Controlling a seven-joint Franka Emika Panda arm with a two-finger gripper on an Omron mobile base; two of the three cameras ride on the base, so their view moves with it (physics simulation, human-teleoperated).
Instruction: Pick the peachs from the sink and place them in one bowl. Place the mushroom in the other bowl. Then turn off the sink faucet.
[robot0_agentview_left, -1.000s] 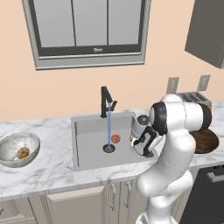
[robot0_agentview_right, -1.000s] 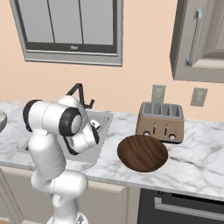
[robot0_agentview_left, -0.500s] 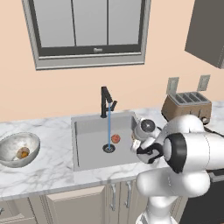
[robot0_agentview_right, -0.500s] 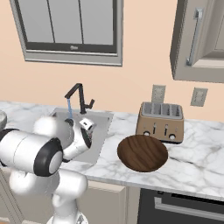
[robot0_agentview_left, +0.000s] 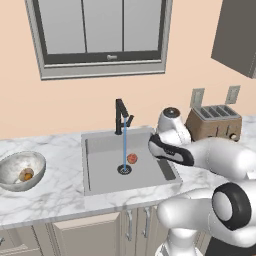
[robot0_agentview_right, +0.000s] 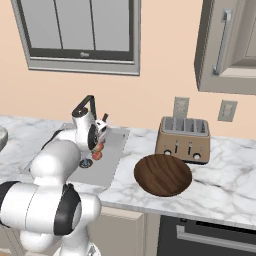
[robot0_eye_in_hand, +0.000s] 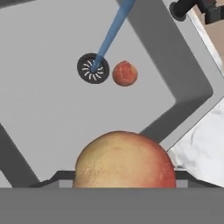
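My arm had risen from the sink's right side, carrying a peach (robot0_eye_in_hand: 124, 162) clamped in my part-open pincer (robot0_eye_in_hand: 124, 186), low in the hand view. That peach was lifted, not yet bowled. The hand view also showed the second peach (robot0_eye_in_hand: 125, 73) beside the drain (robot0_eye_in_hand: 92, 68), upper centre. The right base view showed the wooden bowl (robot0_agentview_right: 163, 174), centre right; the left base view showed the mushroom (robot0_agentview_left: 27, 175) in the stone bowl (robot0_agentview_left: 21, 171), far left.

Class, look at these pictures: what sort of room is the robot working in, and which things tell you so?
It looks like a home kitchen. A sink with a running black faucet is set into a marble counter, and a toaster stands by the wall.
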